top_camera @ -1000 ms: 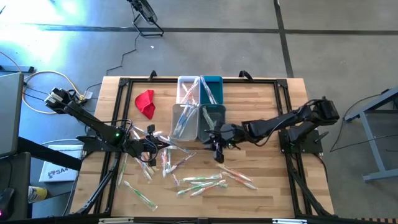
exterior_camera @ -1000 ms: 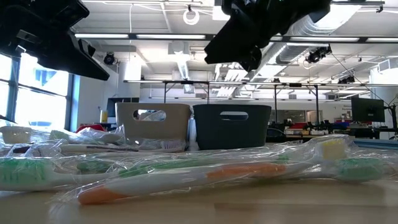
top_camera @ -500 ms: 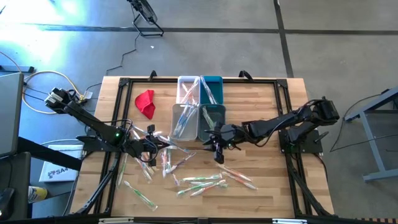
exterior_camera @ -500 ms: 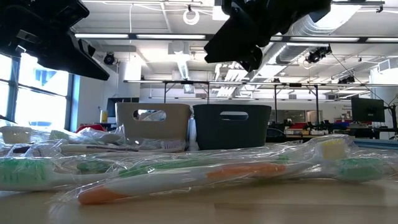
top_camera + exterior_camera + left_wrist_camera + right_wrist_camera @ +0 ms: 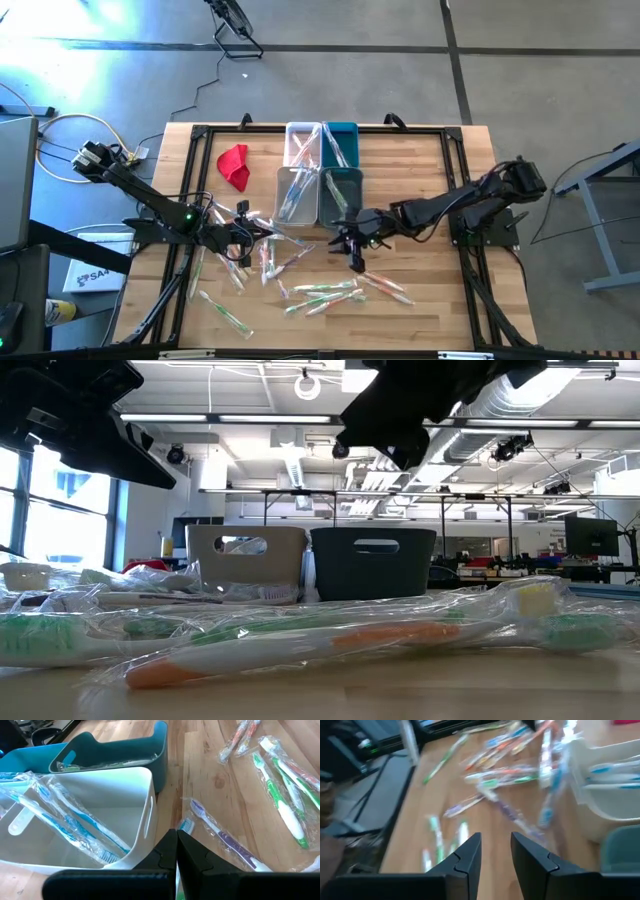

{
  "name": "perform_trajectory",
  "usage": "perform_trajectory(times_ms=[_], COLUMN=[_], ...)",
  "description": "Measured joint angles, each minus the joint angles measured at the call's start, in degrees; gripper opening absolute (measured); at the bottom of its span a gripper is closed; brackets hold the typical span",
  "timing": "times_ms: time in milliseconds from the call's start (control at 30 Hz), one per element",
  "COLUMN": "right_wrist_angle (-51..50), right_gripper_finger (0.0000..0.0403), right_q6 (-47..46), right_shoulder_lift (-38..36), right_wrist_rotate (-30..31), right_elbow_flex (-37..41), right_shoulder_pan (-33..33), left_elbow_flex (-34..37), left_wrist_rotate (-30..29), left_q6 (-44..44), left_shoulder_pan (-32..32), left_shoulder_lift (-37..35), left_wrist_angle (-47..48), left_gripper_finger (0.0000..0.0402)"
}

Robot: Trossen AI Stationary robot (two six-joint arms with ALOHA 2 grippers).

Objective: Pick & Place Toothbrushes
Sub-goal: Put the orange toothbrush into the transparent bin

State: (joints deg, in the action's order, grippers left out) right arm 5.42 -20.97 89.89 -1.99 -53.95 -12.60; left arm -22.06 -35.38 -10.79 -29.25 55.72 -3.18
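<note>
Wooden table (image 5: 440, 290), black-framed, concrete floor around.

Item 1: toothbrushes (image 5: 325, 293), wrapped in clear plastic, scattered loose across the table's near half; a few already lie in the bins.

Item 2: four bins, set two by two at table centre: white bin (image 5: 297, 193), dark bin (image 5: 340, 190), clear bin (image 5: 302, 142), teal bin (image 5: 340, 142).

Item 3: right gripper (image 5: 353, 246), just in front of the dark bin, above the loose brushes; fingers parted a little, nothing between them.

Item 4: left gripper (image 5: 262, 232), beside the white bin, fingers closed together, empty.

Item 5: red cloth (image 5: 235, 165), well apart.

Step judged: reaching for another brush. Next move calls for lowering onto a single wrapper and closing cleanly.
</note>
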Motion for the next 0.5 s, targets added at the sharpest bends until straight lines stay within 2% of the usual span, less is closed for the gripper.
perform_trajectory(times_ms=[67, 300, 500], right_wrist_angle=[0.0, -1.9, -2.3], right_gripper_finger=[0.0098, 0.0097, 0.0071], right_q6=[-0.2, -1.0, -7.0], right_shoulder_lift=[0.0, 0.0, 0.0], right_wrist_rotate=[-1.5, -1.0, -1.0], right_elbow_flex=[0.0, 0.0, 0.0], right_shoulder_pan=[-0.6, -3.1, -5.0], left_elbow_flex=[0.0, 0.0, 0.0], left_wrist_rotate=[0.0, 0.0, 0.0], left_q6=[0.0, 0.0, 0.0], left_shoulder_pan=[0.0, 0.0, 0.0], left_shoulder_lift=[0.0, 0.0, 0.0], left_wrist_angle=[0.0, 0.0, 0.0], left_gripper_finger=[0.0003, 0.0003, 0.0003])
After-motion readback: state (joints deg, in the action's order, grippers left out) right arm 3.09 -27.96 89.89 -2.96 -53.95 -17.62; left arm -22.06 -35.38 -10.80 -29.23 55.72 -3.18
